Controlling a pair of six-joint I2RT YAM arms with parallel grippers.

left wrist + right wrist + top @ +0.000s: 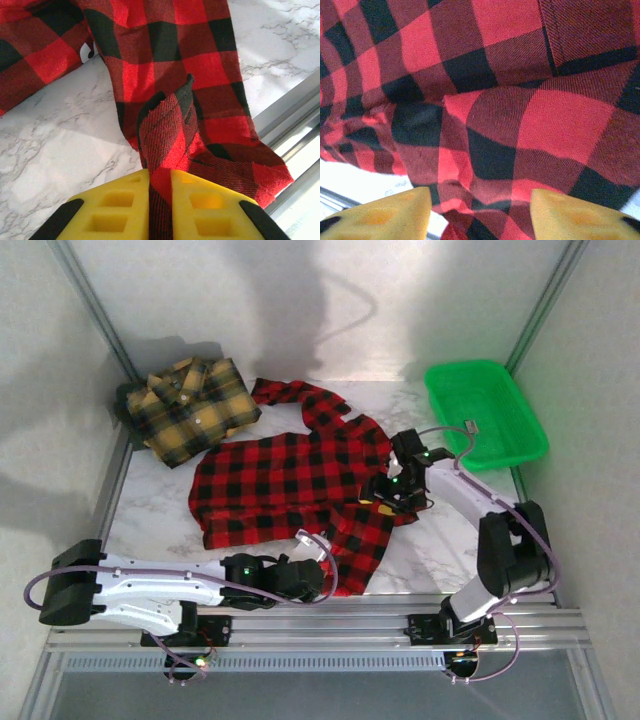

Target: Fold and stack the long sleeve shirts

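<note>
The red-and-black long sleeve shirt point(285, 480) lies spread across the middle of the marble table, one sleeve reaching to the back. My left gripper point(322, 575) is at its near hem. In the left wrist view the yellow pads are shut on a raised fold of the red cloth point(167, 125), with the left gripper point(160, 177) well above the table. My right gripper point(388, 498) sits on the shirt's right edge. Its jaws stand apart around bunched red cloth point(520, 125), so the right gripper point(480, 212) is open. The yellow-and-black shirt point(190, 408) lies folded at the back left.
A green plastic tray point(520, 445) stands at the back right, close behind the right arm. The metal front rail point(350, 615) runs just below the shirt's near hem, and it shows as the rail point(295, 115) beside the cloth. Bare marble point(150, 510) lies left of the shirt.
</note>
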